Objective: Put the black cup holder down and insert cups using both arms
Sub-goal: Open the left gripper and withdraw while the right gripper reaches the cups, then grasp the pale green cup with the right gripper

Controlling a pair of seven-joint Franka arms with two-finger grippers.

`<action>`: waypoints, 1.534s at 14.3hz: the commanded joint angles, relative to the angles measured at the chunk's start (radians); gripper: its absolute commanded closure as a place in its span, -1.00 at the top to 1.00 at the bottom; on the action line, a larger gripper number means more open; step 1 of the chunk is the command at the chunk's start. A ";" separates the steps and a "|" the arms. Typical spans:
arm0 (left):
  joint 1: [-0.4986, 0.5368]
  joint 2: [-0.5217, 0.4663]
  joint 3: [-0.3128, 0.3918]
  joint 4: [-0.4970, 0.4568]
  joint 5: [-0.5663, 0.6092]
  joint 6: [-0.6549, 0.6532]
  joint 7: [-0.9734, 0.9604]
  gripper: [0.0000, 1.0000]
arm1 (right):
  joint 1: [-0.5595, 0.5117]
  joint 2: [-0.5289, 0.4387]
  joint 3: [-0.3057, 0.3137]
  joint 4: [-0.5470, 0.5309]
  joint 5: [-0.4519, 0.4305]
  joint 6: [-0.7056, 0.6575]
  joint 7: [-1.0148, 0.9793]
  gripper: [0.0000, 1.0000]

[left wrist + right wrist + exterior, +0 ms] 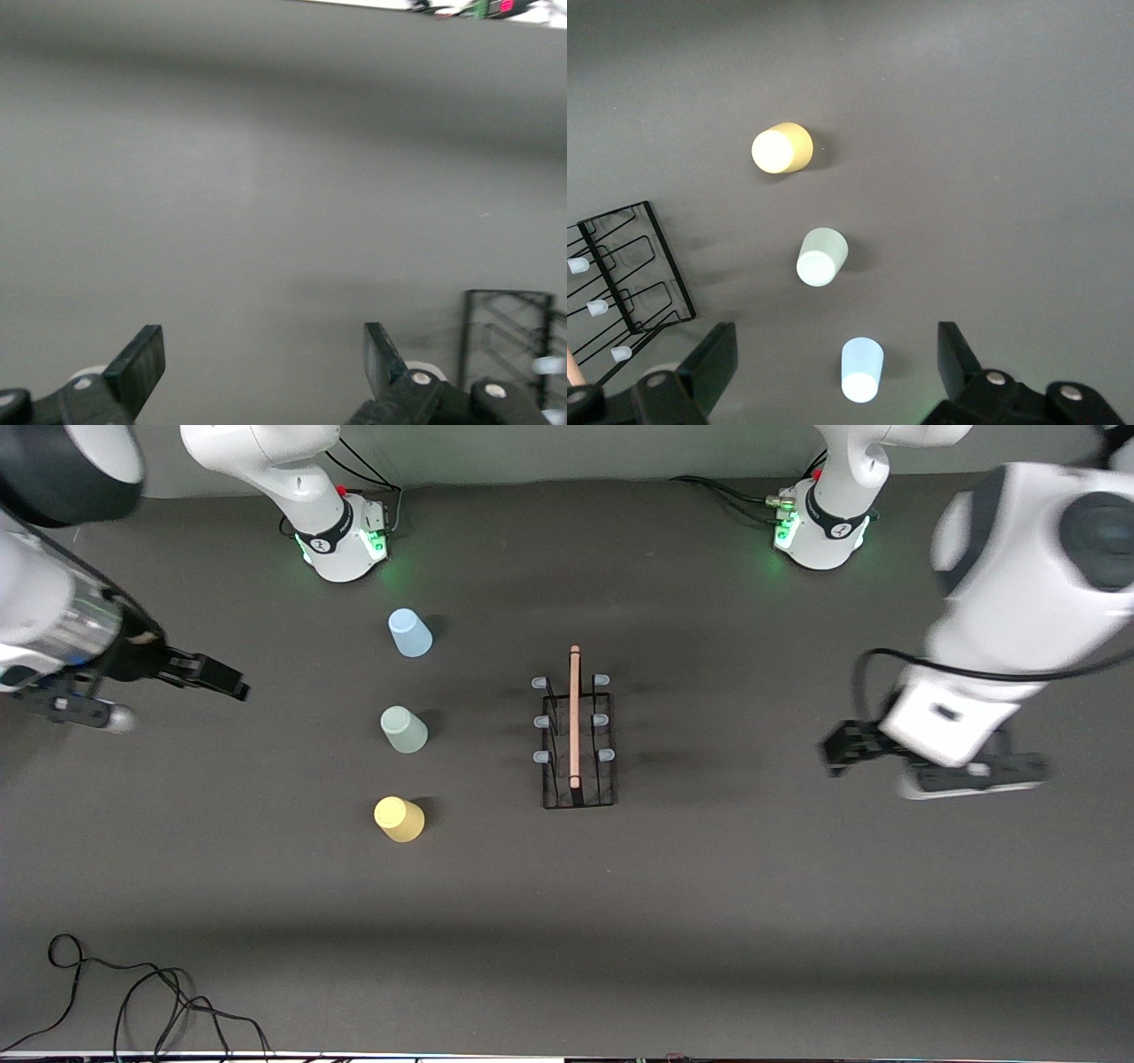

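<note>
The black cup holder (576, 735) stands mid-table, its wooden rod along the top and pale pegs on both sides; it also shows in the wrist views as a wire rack (629, 274) (509, 332). Toward the right arm's end of it, three cups stand in a row, narrow end up. The blue cup (410, 633) (861, 370) is farthest from the front camera, then the green cup (404, 729) (821, 257), and the yellow cup (400, 819) (780, 148) is nearest. My right gripper (142, 682) (835, 352) hangs open and empty over the table's right-arm end. My left gripper (930, 762) (262, 350) hangs open and empty over bare table at the left arm's end.
The arm bases (341, 536) (824, 531) glow green along the table's edge farthest from the front camera. Loose black cables (133, 1001) lie near the front edge at the right arm's end. Dark bare tabletop (709, 886) surrounds the holder and cups.
</note>
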 commanded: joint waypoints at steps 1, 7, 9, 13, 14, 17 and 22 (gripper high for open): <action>0.115 -0.066 -0.014 -0.047 -0.005 -0.059 0.142 1.00 | 0.033 -0.065 -0.004 -0.146 0.005 0.111 0.044 1.00; 0.244 -0.164 -0.012 -0.150 -0.005 -0.069 0.331 1.00 | 0.140 -0.077 -0.003 -0.397 -0.003 0.415 0.200 1.00; 0.255 -0.240 -0.012 -0.242 -0.005 -0.048 0.348 1.00 | 0.179 -0.071 -0.003 -0.490 -0.003 0.544 0.258 1.00; 0.260 -0.285 -0.005 -0.255 -0.025 -0.036 0.448 1.00 | 0.196 -0.038 -0.003 -0.580 -0.003 0.671 0.289 1.00; 0.258 -0.290 0.008 -0.251 -0.034 -0.043 0.448 1.00 | 0.197 -0.035 -0.003 -0.618 -0.003 0.719 0.289 1.00; 0.257 -0.279 0.011 -0.244 -0.032 -0.043 0.447 1.00 | 0.226 0.002 -0.003 -0.715 -0.003 0.877 0.291 1.00; 0.244 -0.255 0.006 -0.215 -0.031 -0.079 0.433 1.00 | 0.235 0.166 -0.001 -0.732 0.000 1.038 0.291 1.00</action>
